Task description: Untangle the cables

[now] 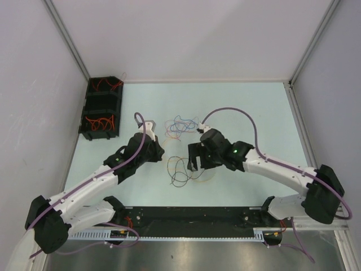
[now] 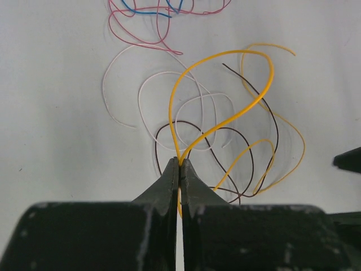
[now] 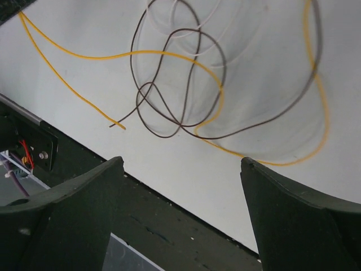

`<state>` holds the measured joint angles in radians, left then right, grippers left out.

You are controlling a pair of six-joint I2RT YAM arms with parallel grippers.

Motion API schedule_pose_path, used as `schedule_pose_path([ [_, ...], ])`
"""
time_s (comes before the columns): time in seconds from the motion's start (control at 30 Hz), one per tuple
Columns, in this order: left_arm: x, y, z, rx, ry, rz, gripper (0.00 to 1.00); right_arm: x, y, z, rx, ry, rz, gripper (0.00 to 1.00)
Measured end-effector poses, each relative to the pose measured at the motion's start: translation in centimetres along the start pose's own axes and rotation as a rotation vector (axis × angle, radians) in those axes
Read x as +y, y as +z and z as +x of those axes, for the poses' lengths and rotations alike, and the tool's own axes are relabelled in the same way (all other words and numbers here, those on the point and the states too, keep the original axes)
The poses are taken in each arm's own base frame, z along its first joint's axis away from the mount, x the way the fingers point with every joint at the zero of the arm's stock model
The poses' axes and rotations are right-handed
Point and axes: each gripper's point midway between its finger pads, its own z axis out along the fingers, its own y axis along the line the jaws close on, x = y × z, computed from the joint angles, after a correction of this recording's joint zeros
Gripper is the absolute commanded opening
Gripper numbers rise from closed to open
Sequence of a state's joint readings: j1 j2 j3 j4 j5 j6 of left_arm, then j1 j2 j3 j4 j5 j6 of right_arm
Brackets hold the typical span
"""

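My left pincer is clamped tight on a yellow wire. The two tips meet with the wire pinched between them. From there the yellow wire rises in a tall loop, bends back down and trails off in further curves to the right. A dark brown wire threads through those yellow loops and crosses them in several places. Two or three white wires curl just beyond, overlapping both. Farther off lie a red wire and a blue wire, their loops crossing each other.

My right pincer stands wide open, holding nothing. It hangs above the middle of the tabletop. Beyond its tips the same yellow wire and brown wire sprawl in crossing loops, with white wires at their far side.

From above, the cables I am working on lie around the middle of the tabletop, somewhat toward the near edge. They sit between my left pincer and my right pincer. A second small tangle of red, blue and pale strands sits just beyond, toward the far edge. A black tray stands by the far left corner of the tabletop. Orange wires are coiled in its nearest compartment, and more in its farthest one.
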<state>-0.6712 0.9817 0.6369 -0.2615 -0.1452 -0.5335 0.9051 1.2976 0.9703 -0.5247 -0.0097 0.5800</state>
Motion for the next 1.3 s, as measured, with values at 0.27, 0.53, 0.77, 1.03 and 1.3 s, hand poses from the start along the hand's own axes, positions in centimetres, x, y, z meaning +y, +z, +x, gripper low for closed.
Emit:
schedule_pose_path([
  [0.27,0.1,0.2,-0.1,-0.005,0.002,-0.008,0.0,2.6,5.3,4.9,0.141,0.011,-0.004,0.85],
  [0.53,0.3,0.7,0.3,0.013,0.005,-0.019,0.0,4.8,6.9,5.9,0.151,0.035,-0.057,0.84],
  [0.77,0.3,0.7,0.3,0.011,0.005,-0.018,0.0,5.1,8.6,6.1,0.149,0.03,-0.074,0.79],
  [1.03,0.7,0.7,0.8,0.014,0.007,-0.028,0.0,5.6,8.6,5.3,0.115,-0.009,-0.099,0.77],
  [1.3,0.9,0.7,0.8,0.008,0.007,-0.038,0.0,5.6,8.2,4.3,0.079,-0.061,-0.104,0.75],
])
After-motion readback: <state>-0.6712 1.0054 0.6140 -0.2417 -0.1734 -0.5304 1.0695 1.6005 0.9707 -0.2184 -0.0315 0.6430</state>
